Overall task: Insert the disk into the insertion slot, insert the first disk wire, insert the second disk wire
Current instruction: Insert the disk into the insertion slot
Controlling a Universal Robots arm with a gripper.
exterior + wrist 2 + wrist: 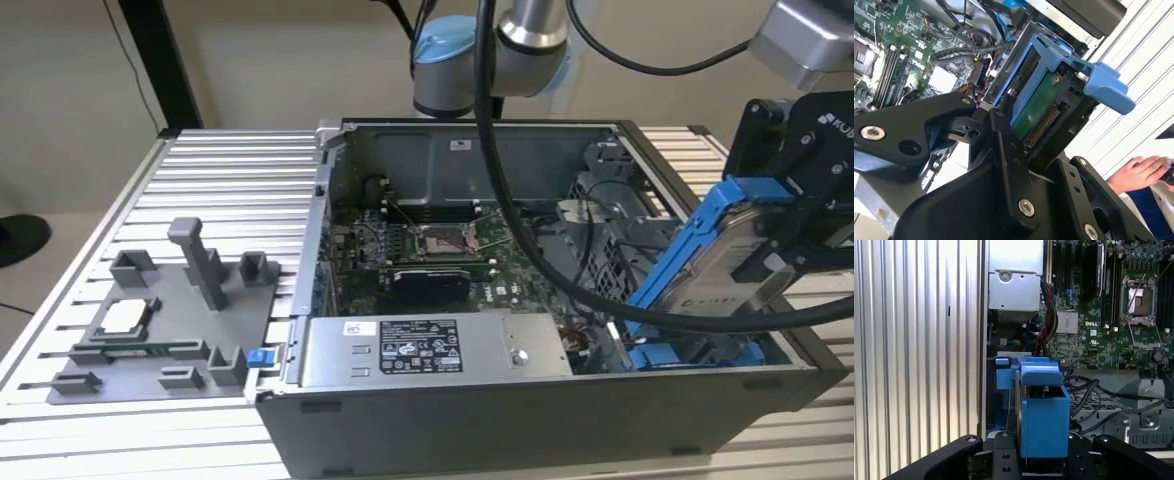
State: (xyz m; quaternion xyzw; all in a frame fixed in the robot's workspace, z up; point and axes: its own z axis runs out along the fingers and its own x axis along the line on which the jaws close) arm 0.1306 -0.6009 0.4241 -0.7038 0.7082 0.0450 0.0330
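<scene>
— Exterior view: your pincer, black, at the exterior view's right, grips the disk, a silver-white drive in a bright blue frame. The disk hangs tilted. Its upper end is beside the pincer and its lower end points down toward the insertion slot, the bay with blue rails in the near corner of the open computer case.

— Can you tell them whether the disk meets those rails?

— No, you cannot judge that from here. A thick black cable crosses in front of the disk's lower end, and the case wall hides the floor of the slot.

— Second wrist view, then: your pincer has its jaws closed on both sides of the disk. You see the green circuit board and the connector edge, with the frame's blue tab jutting past them. A person's hand shows beyond the case, cut off at the picture's edge.

— First wrist view: the disk stands edge-on just ahead of the pincer, with its blue frame facing the camera. The ribbed worktop lies to one side of it and the motherboard to the other. The lower edge of the disk is hidden behind the pincer's black body.

— One more thing for you, back in the exterior view. The silver box with a white sticker lies along the case's near wall, on the slot's side toward the exterior view's left.
</scene>
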